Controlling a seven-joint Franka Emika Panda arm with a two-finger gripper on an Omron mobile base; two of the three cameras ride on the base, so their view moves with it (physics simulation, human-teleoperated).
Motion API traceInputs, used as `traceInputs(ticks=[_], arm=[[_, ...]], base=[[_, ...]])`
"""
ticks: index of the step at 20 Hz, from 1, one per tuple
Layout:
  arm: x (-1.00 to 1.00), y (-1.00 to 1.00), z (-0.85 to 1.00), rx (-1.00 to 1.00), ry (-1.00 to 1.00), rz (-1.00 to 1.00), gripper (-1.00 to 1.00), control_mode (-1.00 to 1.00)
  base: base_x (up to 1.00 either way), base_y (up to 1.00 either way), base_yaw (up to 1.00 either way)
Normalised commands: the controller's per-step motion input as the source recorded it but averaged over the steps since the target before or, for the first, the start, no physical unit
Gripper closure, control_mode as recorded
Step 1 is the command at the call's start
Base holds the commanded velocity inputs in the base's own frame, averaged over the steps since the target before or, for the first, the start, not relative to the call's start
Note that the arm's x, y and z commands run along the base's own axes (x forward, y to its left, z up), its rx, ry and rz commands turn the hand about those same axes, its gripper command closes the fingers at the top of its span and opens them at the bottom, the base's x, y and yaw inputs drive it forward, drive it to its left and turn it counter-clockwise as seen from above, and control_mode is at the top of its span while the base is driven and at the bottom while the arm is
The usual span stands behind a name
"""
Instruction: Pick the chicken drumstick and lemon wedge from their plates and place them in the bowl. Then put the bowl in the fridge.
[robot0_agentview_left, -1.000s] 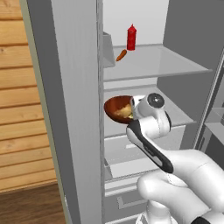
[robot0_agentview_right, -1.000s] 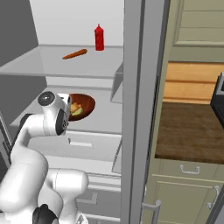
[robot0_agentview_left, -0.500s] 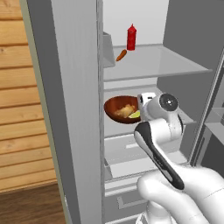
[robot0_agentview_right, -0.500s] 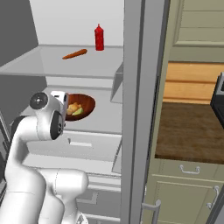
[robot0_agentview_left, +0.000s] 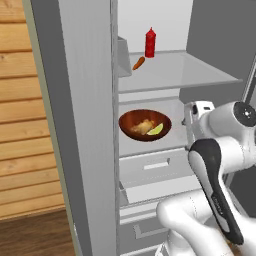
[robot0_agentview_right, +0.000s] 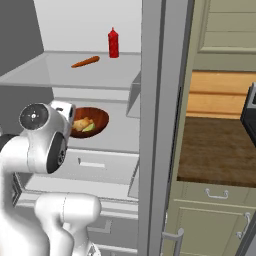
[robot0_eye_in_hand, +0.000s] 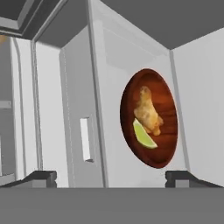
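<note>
Nearest you, the end effector (robot0_eye_in_hand: 111, 176) stands with its jaws spread wide and grips nothing, well clear of the load, so you can judge the release complete. Beyond it, the bowl (robot0_agentview_left: 145, 124) sits on the fridge (robot0_agentview_left: 90, 125) middle glass shelf, carrying the chicken drumstick (robot0_eye_in_hand: 148, 111) and lemon wedge (robot0_eye_in_hand: 143, 135) (touching). Farther up, a red bottle (robot0_agentview_left: 150, 43) occupies the upper shelf.

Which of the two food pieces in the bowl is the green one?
The lemon wedge, a small yellow-green crescent. It lies against the chicken drumstick, which is golden-brown and lumpy, inside the wooden bowl on the fridge shelf.
</note>
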Motion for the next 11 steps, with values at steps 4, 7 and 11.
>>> traceInputs(ticks=[4, 7, 11], arm=[[-0.81, 0.00, 0.66, 0.00, 0.01, -0.03, -1.00, -1.00], [-0.61, 0.00, 0.15, 0.00, 0.08, -0.02, -1.00, -1.00], [-0.52, 0.03, 0.13, -0.03, 0.05, -0.05, -1.00, -1.00]], base=[[0.00, 0.00, 0.00], [0.00, 0.00, 0.00], [0.00, 0.00, 0.00]])
